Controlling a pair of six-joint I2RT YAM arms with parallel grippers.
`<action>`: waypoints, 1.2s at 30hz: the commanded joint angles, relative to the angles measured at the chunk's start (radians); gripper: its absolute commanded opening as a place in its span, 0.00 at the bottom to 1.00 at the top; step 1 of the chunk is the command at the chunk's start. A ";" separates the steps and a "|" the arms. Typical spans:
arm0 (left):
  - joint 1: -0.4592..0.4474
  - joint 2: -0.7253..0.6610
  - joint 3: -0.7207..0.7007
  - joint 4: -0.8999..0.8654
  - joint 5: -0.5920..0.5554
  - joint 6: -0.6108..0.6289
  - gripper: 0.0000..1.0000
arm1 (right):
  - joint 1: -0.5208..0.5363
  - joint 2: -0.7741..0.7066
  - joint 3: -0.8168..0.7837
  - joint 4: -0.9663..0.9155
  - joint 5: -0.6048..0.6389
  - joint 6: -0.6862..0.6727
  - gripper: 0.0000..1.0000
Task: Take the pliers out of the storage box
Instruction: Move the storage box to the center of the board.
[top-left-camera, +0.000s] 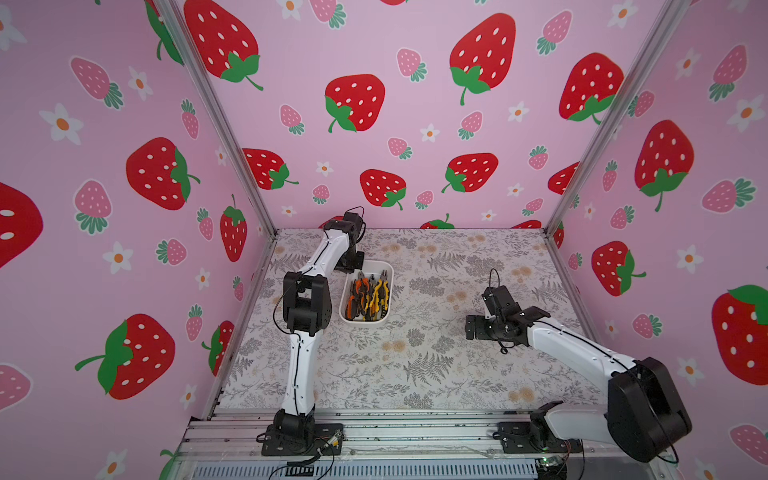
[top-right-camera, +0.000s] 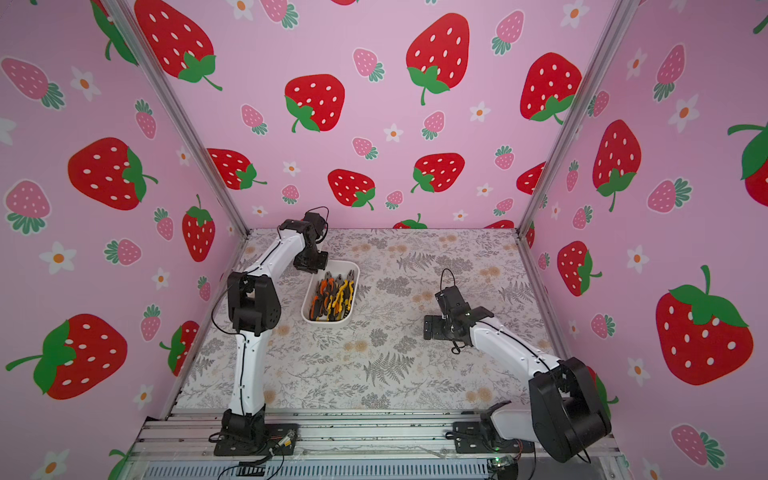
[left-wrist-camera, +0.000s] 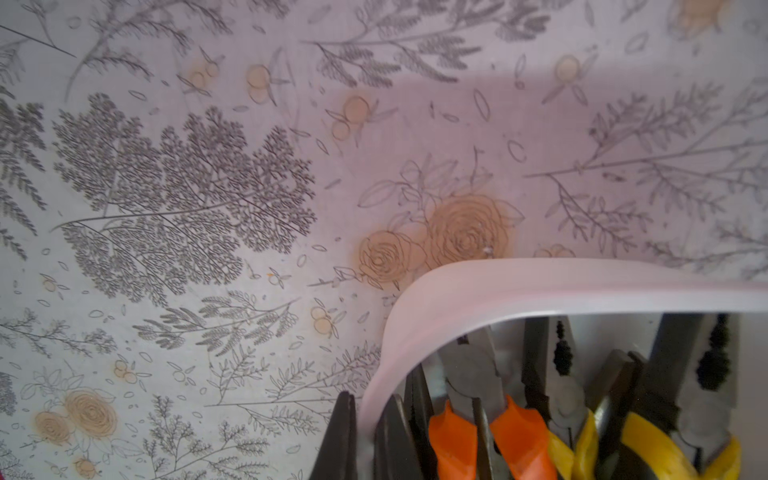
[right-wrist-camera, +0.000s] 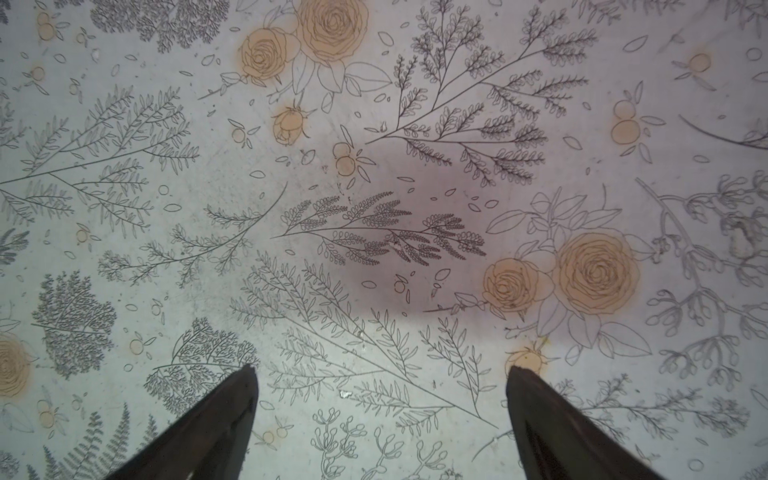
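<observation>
Pliers (top-left-camera: 368, 297) lie packed in the storage box (top-left-camera: 376, 262) at the desk's (top-left-camera: 415, 365) 10 o'clock. Left end effector (left-wrist-camera: 370, 399) clamps its rim and moves the box while the wide-open right end effector (right-wrist-camera: 380, 370), at its 3 o'clock, hovers over bare tabletop.

Pink strawberry-print walls (top-left-camera: 415, 124) enclose a floral-patterned tabletop (top-left-camera: 436, 365).

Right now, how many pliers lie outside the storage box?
0. All the visible pliers lie piled inside the storage box, orange-handled ones beside yellow-handled ones. They overlap, so some may be hidden underneath.
</observation>
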 joint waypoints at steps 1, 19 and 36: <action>0.035 0.008 0.131 0.041 -0.060 0.012 0.00 | 0.006 0.002 0.019 0.007 -0.019 -0.008 0.99; 0.102 0.140 0.329 0.119 -0.015 0.036 0.04 | 0.006 0.051 0.043 0.005 -0.034 -0.017 0.99; 0.102 0.131 0.332 0.144 0.001 0.004 0.43 | 0.006 0.065 0.049 0.004 -0.038 -0.021 0.99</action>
